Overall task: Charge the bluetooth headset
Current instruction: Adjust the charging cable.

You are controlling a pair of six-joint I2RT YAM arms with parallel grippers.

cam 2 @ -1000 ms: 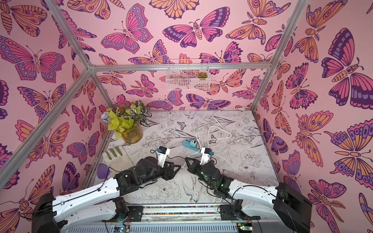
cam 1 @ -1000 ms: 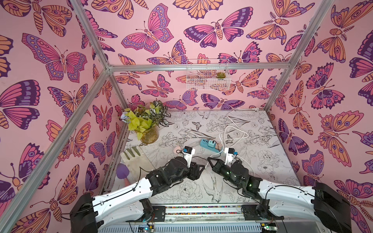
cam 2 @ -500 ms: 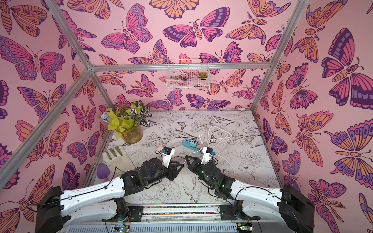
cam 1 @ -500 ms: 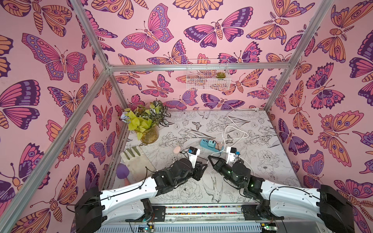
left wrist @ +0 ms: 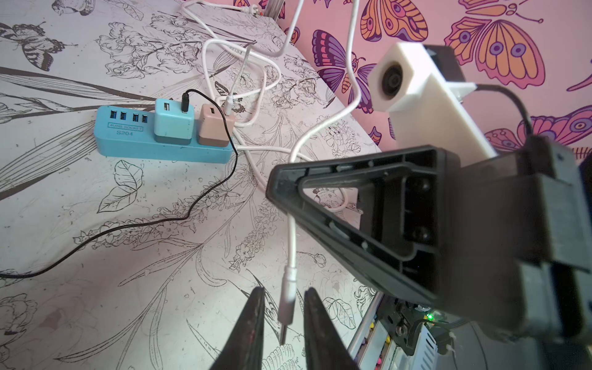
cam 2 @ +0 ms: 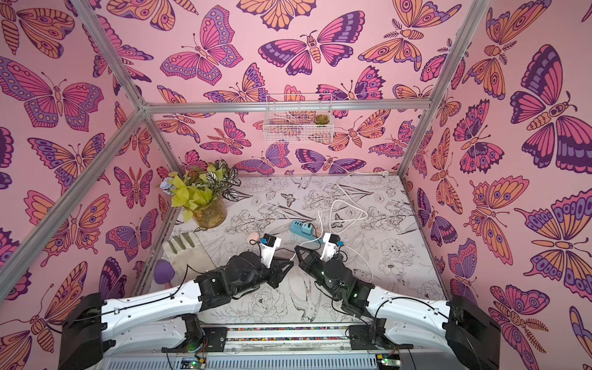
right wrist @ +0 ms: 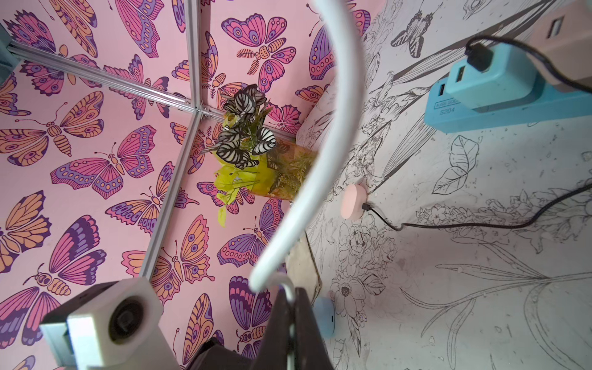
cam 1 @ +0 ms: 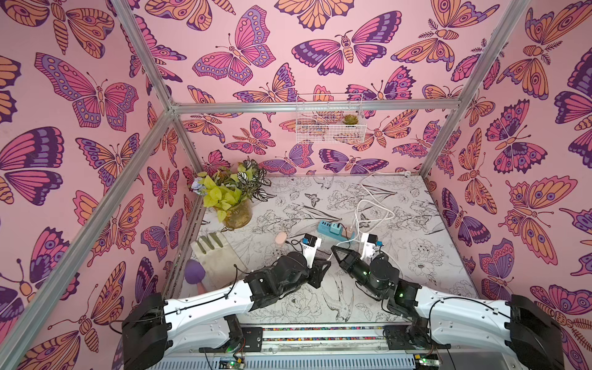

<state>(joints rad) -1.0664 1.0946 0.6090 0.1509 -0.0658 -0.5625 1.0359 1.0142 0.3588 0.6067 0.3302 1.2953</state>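
Clenching the right jaws on the white cable (right wrist: 333, 160), straddling its plug (left wrist: 286, 307) with left jaws narrowly apart, leaving the pale blue headset case (right wrist: 324, 315) unplugged toward the front edge of the surface (cam 1: 416, 224).

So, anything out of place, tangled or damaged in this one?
Nothing spilled or damaged. The white cable is untidy: it lies in tangled loops behind the blue power strip. The right gripper pinches it, and its plug dangles between the open jaws of the left gripper.
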